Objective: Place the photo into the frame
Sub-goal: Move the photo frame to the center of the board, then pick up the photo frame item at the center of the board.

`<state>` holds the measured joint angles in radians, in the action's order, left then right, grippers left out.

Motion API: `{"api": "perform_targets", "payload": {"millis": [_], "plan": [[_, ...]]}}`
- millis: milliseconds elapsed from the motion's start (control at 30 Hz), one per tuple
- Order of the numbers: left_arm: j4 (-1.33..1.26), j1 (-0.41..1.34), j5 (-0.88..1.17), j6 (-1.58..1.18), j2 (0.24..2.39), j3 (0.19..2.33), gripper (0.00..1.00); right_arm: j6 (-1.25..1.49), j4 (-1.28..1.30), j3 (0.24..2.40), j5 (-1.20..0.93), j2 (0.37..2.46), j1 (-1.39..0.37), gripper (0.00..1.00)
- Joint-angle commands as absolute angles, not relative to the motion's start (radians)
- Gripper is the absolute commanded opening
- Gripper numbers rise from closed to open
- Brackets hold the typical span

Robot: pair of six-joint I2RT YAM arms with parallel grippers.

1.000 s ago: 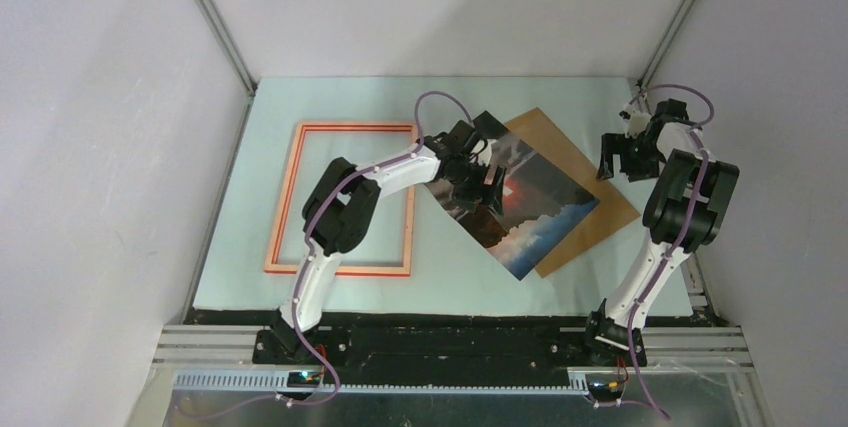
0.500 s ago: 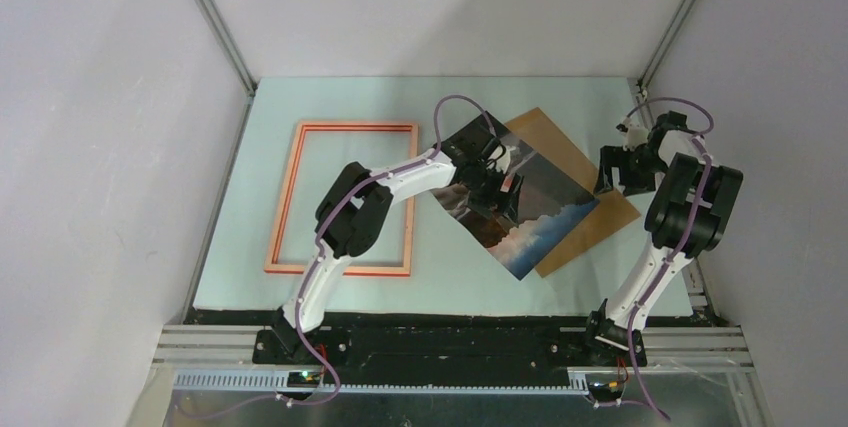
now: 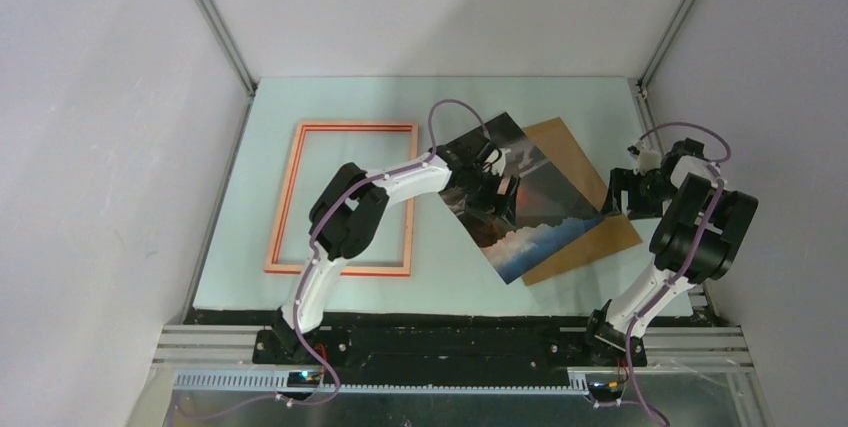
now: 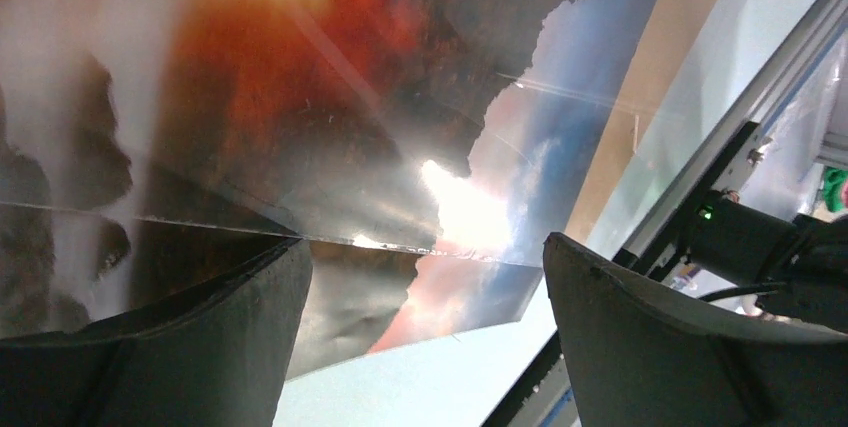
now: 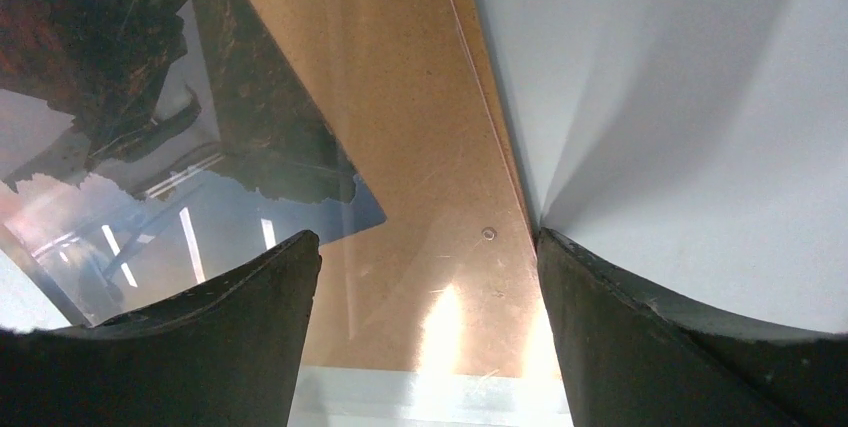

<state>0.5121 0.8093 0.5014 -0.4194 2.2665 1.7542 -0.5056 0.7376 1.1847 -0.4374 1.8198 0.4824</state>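
The photo (image 3: 550, 209) lies tilted at mid-table on a brown backing board (image 3: 585, 162). My left gripper (image 3: 490, 195) is low over the photo's left half, open and holding nothing. In the left wrist view the photo (image 4: 330, 97) fills the left and middle of the picture. One finger (image 4: 200, 347) is over the print, and the other (image 4: 650, 347) is past its near corner. The frame (image 3: 285, 197) lies flat at the left, apart from both grippers. My right gripper (image 3: 625, 192) is open at the board's right edge. It straddles the board (image 5: 400, 147), with the photo's corner (image 5: 150, 177) to its left.
The pale green mat (image 3: 450, 267) ends at a black rail (image 3: 450, 332) along the near edge. Grey walls and metal posts (image 3: 215, 22) close in the left, back and right sides, and the right wall is close behind my right arm (image 3: 700, 227).
My left gripper has moved right and nearer onto the photo. My right arm has swung nearer, to the board's right edge, its jaws narrowing slightly. Photo and board have shifted a little.
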Motion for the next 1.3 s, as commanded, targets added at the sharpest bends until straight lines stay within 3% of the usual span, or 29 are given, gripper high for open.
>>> {"api": "perform_targets", "payload": {"millis": [0, 333, 967, 1267], "plan": [[0.484, 0.832, 0.482, -0.512, 2.225, 1.608, 0.93, -0.465, 0.789, 1.097, -0.540, 1.728, 0.480, 0.82], [0.339, 0.831, 0.513, -0.646, 2.139, 1.445, 0.93, -0.394, 0.687, 0.982, -0.545, 1.603, 0.492, 0.81], [0.270, 0.809, 0.383, -0.762, 2.027, 1.261, 0.96, -0.373, 0.548, 0.991, -0.455, 1.510, 0.426, 0.83], [0.253, 0.783, 0.361, -0.751, 2.036, 1.254, 0.95, -0.390, 0.565, 1.066, -0.443, 1.597, 0.341, 0.83]]}}
